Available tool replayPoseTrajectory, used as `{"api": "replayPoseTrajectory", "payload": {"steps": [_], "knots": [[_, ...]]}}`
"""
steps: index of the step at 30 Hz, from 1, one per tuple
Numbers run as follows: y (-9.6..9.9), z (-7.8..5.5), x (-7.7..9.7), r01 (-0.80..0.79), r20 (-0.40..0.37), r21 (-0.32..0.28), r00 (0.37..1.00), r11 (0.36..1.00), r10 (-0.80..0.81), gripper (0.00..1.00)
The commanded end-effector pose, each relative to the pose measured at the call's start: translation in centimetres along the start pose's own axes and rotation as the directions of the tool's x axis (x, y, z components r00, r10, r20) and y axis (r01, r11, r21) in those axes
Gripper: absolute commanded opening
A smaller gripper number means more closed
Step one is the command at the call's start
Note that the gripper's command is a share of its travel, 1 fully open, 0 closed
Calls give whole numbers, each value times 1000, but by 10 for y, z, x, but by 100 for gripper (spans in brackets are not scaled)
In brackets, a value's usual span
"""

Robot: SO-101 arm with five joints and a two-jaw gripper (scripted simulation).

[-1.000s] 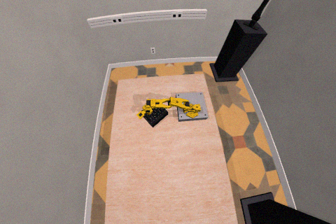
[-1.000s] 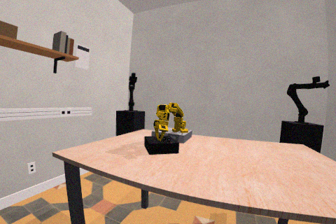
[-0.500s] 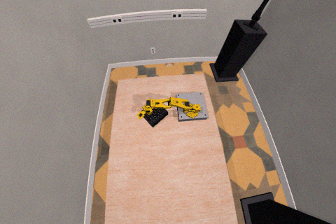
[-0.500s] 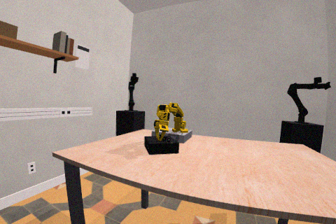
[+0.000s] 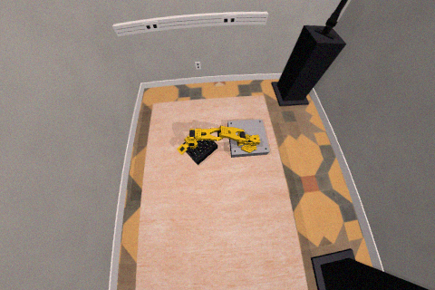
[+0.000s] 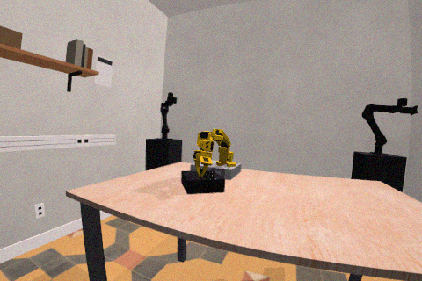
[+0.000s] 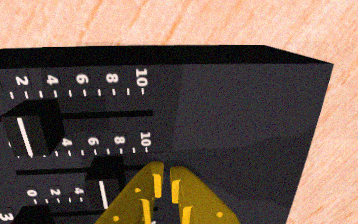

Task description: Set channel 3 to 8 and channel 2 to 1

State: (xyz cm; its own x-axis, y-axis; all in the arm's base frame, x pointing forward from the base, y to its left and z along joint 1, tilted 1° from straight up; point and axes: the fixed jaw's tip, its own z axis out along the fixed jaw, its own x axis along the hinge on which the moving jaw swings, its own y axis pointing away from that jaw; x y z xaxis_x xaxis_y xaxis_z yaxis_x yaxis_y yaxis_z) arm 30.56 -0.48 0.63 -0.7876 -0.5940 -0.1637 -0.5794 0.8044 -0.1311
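The lighting desk (image 5: 203, 151) (image 6: 203, 182) (image 7: 240, 115) is a black box on the wooden table. In the wrist view I see its fader rows with white scales up to 10. The top row's fader knob (image 7: 31, 127) sits near 2. The knob in the row below (image 7: 104, 176) sits near 6, just left of my fingertips. A third knob (image 7: 30, 214) shows at the bottom left edge. My yellow gripper (image 7: 163, 172) (image 5: 183, 148) (image 6: 200, 172) is shut and empty, low over the desk panel right of the fader slots.
The arm's grey base plate (image 5: 248, 138) (image 6: 225, 170) lies behind the desk. Black pedestals (image 5: 307, 63) (image 6: 378, 169) with other arms stand off the table.
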Motion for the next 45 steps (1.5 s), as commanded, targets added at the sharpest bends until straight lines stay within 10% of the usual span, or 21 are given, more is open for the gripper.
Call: {"api": "replayPoseTrajectory", "payload": {"steps": [1, 45], "knots": [[4, 2, 1, 0, -17, -17, 1000, 1000, -1, 0], [11, 0, 1, 4, -38, -37, 999, 999, -5, 0]]}}
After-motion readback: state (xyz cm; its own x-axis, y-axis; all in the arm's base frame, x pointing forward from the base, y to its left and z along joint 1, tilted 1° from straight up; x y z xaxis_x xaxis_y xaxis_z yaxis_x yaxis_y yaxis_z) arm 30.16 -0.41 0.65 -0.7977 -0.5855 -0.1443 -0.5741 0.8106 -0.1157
